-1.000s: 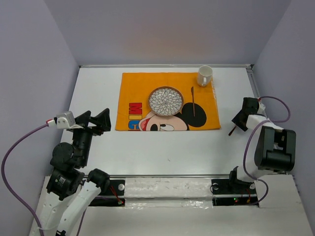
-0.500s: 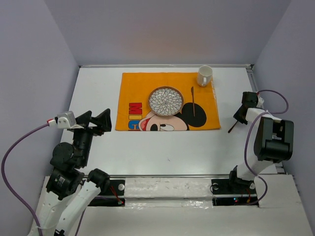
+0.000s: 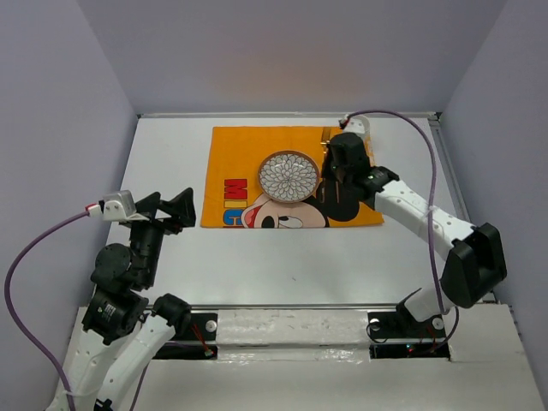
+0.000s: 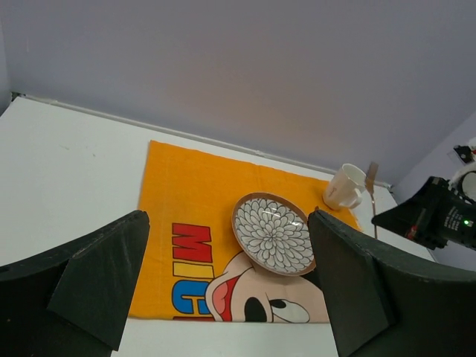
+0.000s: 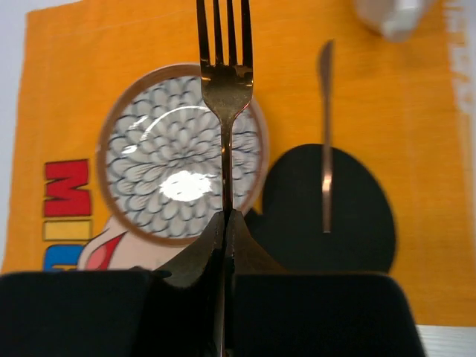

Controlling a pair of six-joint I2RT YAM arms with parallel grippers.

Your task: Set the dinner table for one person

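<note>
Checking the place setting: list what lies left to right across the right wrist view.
In order: plate → knife → mug. The fork in the right gripper overlaps the plate, so it is left out.

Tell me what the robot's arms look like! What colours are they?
The left arm and right arm are white tubes with chunky black joints. The left tool has two black, wedge-shaped fingers, and the right tool is black too. A thin purple cable loops off the left arm, and a second purple cable arcs over the right arm.
</note>
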